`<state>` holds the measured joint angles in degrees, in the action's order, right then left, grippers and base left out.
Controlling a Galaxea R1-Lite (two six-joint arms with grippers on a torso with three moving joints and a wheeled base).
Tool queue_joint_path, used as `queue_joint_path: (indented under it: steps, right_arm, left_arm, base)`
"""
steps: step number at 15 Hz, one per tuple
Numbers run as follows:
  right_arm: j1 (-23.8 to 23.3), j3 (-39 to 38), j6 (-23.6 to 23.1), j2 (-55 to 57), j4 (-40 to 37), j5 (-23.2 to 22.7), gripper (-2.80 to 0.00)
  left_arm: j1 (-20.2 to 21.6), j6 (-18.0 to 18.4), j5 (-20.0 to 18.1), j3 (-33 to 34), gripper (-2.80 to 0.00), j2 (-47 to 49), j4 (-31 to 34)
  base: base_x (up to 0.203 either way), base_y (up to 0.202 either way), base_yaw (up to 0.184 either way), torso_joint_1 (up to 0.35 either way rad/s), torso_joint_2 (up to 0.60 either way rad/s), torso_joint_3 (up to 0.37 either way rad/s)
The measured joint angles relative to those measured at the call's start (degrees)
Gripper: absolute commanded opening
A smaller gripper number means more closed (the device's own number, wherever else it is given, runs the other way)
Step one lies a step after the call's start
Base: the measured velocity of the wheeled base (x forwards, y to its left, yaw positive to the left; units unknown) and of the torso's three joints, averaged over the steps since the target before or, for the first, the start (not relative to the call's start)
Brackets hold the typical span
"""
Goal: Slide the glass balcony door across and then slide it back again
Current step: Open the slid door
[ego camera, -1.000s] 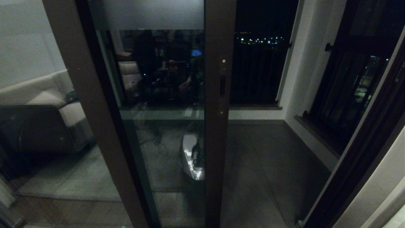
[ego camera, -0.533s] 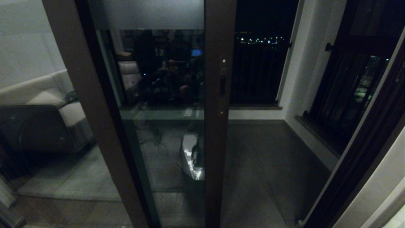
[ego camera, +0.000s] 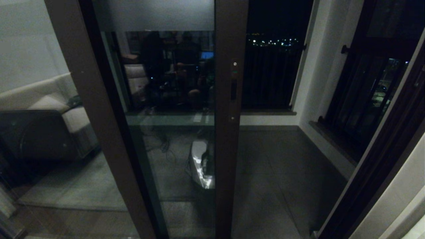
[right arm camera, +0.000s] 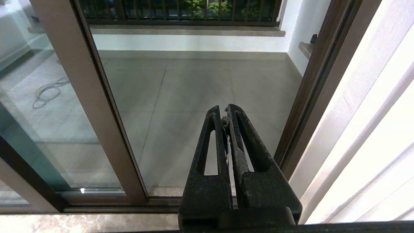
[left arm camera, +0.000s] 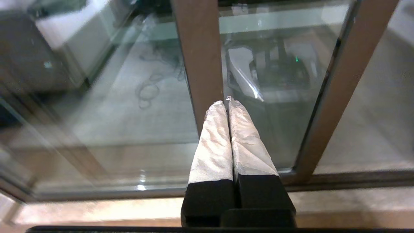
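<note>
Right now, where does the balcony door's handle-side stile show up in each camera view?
Head view: the handle-side stile stands upright at centre, handle slot in its upper part.
Left wrist view: brown upright right of the left gripper.
Right wrist view: upright at left.
Shared landmark: the grey balcony floor beside it.

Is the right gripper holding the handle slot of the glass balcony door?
No: the right gripper is shut on nothing, apart from the glass balcony door.
</note>
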<state>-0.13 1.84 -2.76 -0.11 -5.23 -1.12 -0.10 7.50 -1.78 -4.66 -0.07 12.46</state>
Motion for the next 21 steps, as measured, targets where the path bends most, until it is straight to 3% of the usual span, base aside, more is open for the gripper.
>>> queue_joint_path:
  steps: [5,8,12,15,17,21]
  right_arm:
    - [0.02,0.00,0.00,0.00,-0.13,0.00,-2.80]
    - [-0.02,0.00,-0.01,0.00,-0.15,0.00,-2.80]
    - [0.00,0.00,-0.01,0.01,-0.20,0.02,-2.80]
    - [-0.05,0.00,-0.02,0.01,-0.20,0.02,-2.80]
    - [-0.02,0.00,-0.02,0.01,-0.20,0.00,-2.80]
    - [0.02,0.00,0.00,0.01,-0.20,0.00,-2.80]
  left_arm:
    - [0.02,0.24,0.04,-0.56,-2.80,0.02,0.10]
    - [0.10,0.12,-2.27,-8.06,-2.80,2.93,0.44]
    - [0.12,-0.19,-7.77,-21.98,-2.80,18.12,-2.26]
    - [-0.72,-0.64,-10.86,-30.66,-2.80,33.46,-10.28]
    - [-5.21,-3.45,-11.39,-38.75,-2.80,43.51,-14.11]
    - [-22.69,-11.83,-9.55,-50.64,-2.80,60.64,-15.43]
  base:
    - [0.000,0.000,0.000,0.000,0.00,0.000]
    - [0.000,0.000,0.000,0.000,0.00,0.000]
    - [0.000,0.000,0.000,0.000,0.00,0.000]
    - [0.000,0.000,0.000,0.000,0.00,0.000]
    - [0.000,0.000,0.000,0.000,0.00,0.000]
    - [0.000,0.000,0.000,0.000,0.00,0.000]
